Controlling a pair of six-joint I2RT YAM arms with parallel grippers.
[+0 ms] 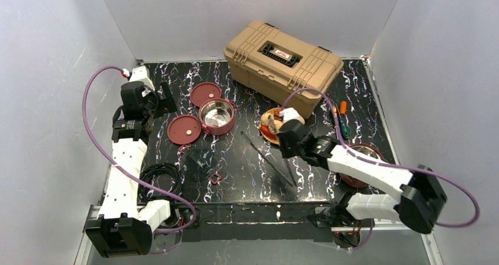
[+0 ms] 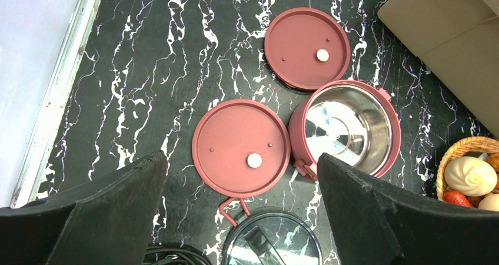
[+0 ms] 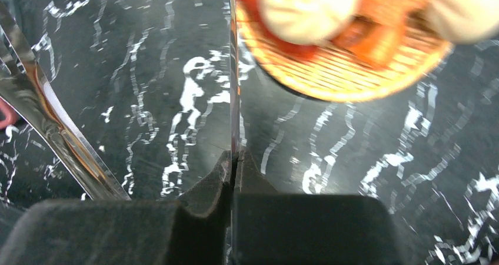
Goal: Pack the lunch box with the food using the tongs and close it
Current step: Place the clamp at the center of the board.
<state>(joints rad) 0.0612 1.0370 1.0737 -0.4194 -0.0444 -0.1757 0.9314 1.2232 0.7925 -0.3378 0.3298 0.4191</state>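
The right tool point(image 3: 234, 159) gripped one arm of the tongs point(image 3: 53, 126) — their length ran ahead past the plate's point(image 3: 353, 70) left edge, food point(image 3: 309, 9) just to the right — while the left tool point(image 2: 241, 159) hung wide open near the bowl point(image 2: 298, 132), farther left.

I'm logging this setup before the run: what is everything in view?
toolbox: one, tan, far side
lids: two, maroon, left of centre
bowls: two, maroon and steel, one open by the lids, one half hidden at right
plate: one, orange woven, centre
buns: at least two, beige, on the plate
chunks: count unclear, red and orange, on the plate
tongs: one, dark metal, by the plate
screwdrivers: three, orange, green and yellow-black handles, right of the plate
clear cover: one, near the lids
clasps: two, maroon, beside the cover
cable: one coil, black, near left
left gripper: open, above the lids
right gripper: shut on one tongs arm
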